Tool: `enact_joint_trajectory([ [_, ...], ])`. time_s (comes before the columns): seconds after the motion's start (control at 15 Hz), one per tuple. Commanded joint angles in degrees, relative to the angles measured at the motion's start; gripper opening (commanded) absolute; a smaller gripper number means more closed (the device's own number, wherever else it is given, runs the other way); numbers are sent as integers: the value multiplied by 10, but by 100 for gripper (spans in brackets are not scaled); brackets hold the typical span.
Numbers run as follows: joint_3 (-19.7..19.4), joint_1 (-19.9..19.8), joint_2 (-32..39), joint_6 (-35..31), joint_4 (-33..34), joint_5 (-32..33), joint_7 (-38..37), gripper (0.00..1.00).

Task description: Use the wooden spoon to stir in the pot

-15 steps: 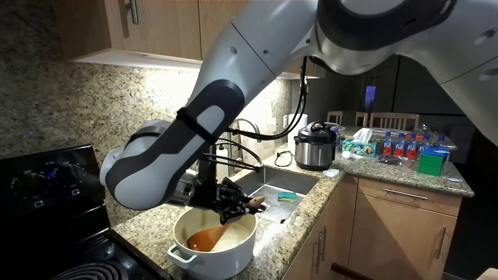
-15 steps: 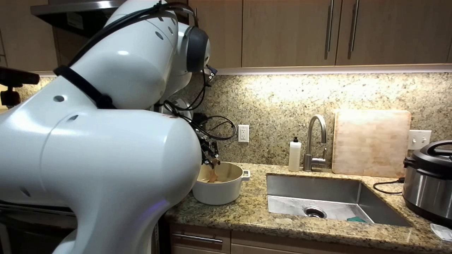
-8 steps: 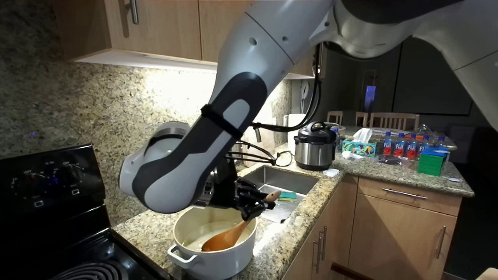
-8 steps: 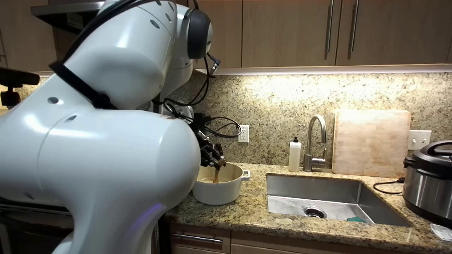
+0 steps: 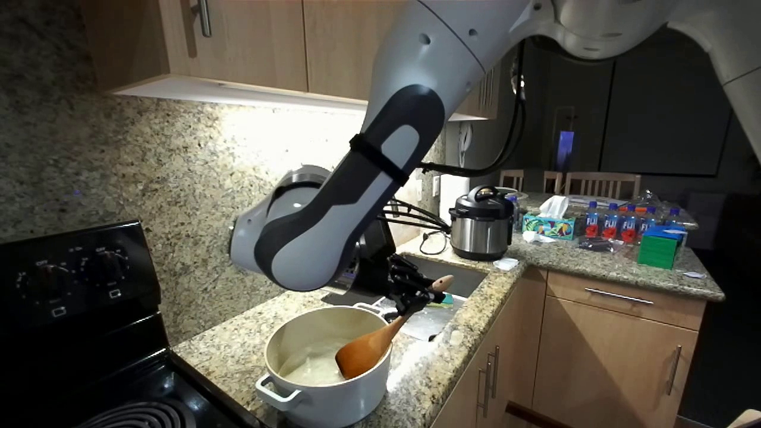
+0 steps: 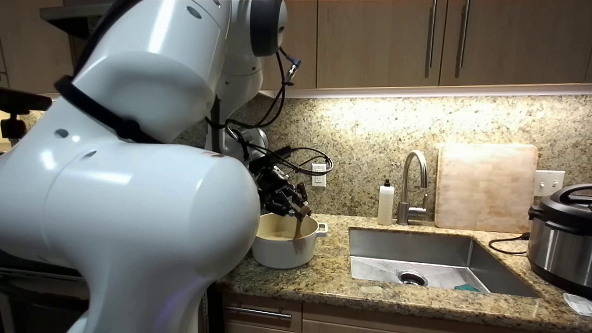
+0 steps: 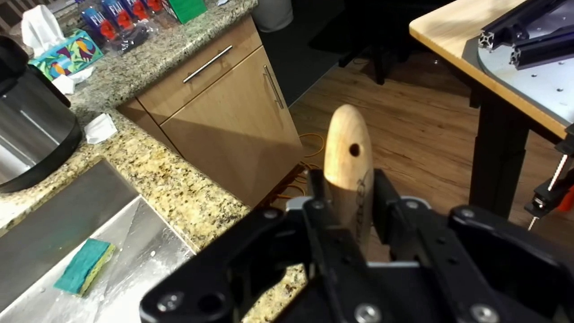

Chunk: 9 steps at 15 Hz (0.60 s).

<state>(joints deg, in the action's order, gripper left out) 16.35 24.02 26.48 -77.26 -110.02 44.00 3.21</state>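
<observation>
Wooden spoon (image 5: 364, 355): since half a second ago its bowl has swung across the pot (image 5: 351, 404) toward the side nearest the sink (image 6: 407, 245).
Robot arm (image 5: 368, 178): shifted the same way in both exterior views; I have it reaching down by the pot's sink side.
Jaws: drawn in on the spoon's handle, pressing it from either side in my wrist view, its holed end poking out past them; they sit higher than the pot's rim.
Spoon's bowl: inside the pot, near its sink-side rim; whether it touches the pot, I can't tell. Handle slants up and out over that rim.
Pot: where it stood, on the worktop (image 6: 333, 273), between the stove (image 5: 77, 291) and the sink.
Sponge (image 7: 85, 267): down in the sink, well apart from the pot.
Cooker (image 5: 480, 229): past the sink from the pot, lid on.
Soap bottle (image 6: 386, 203) and tap (image 6: 405, 189): on the pot's sink side, set farther back than it.
Cutting board (image 6: 486, 187): upright, beyond those two from the pot.
</observation>
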Motion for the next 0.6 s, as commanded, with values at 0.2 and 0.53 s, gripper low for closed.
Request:
enact_joint_trajectory([
  [0.2, 5, 32, 62, 39, 79, 20, -17, 9],
  [0.53, 6, 76, 132, 67, 175, 39, -4, 9],
])
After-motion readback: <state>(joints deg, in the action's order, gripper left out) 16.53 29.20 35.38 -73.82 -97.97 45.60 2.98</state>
